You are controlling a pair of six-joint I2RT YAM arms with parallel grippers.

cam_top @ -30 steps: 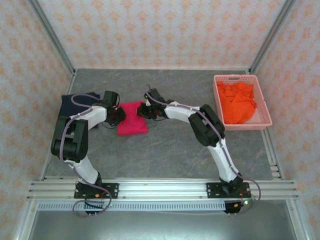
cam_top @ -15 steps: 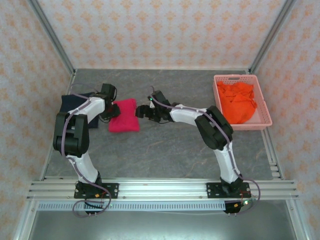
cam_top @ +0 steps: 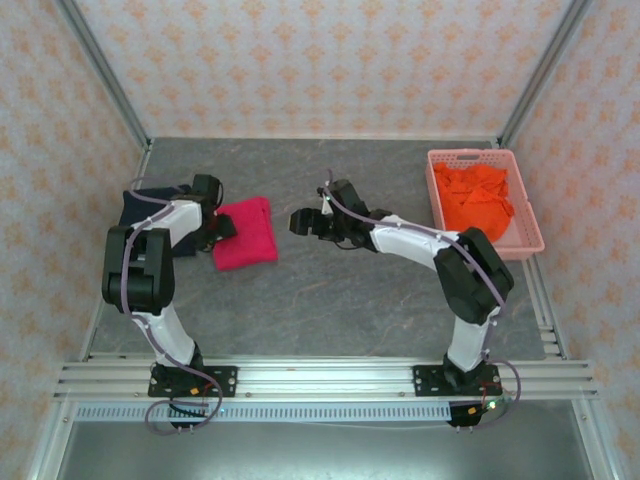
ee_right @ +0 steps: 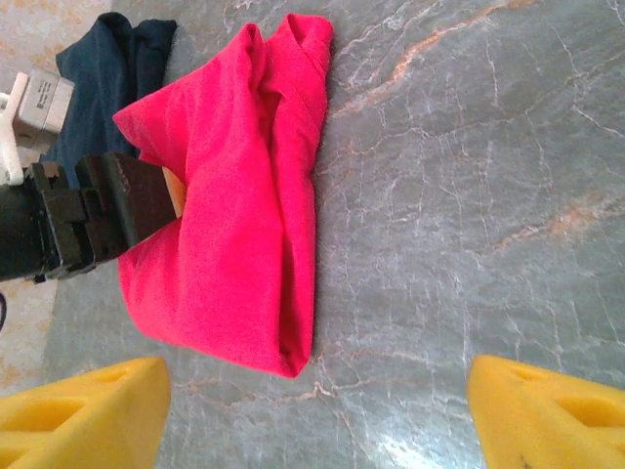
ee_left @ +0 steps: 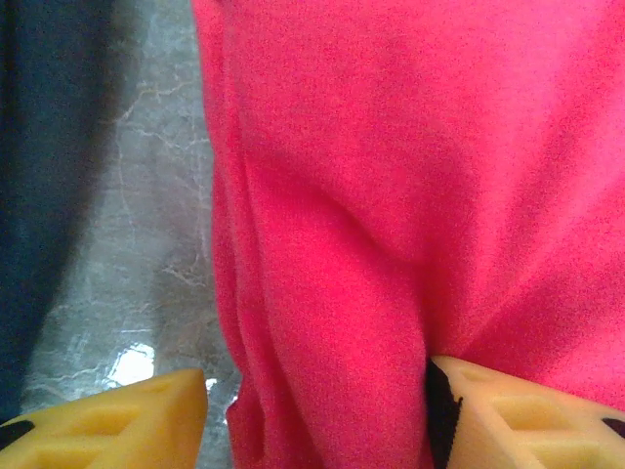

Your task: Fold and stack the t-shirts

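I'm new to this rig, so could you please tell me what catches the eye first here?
The folded crimson shirt lies left of centre on the table, its edge between the fingers of the left end effector. The orange shirt sits crumpled in the pink basket at the right.

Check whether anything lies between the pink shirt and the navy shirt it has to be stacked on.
Nothing visible does. A strip of bare table separates the crimson-pink shirt from the navy shirt. The left gripper straddles the crimson-pink shirt's edge on that side.
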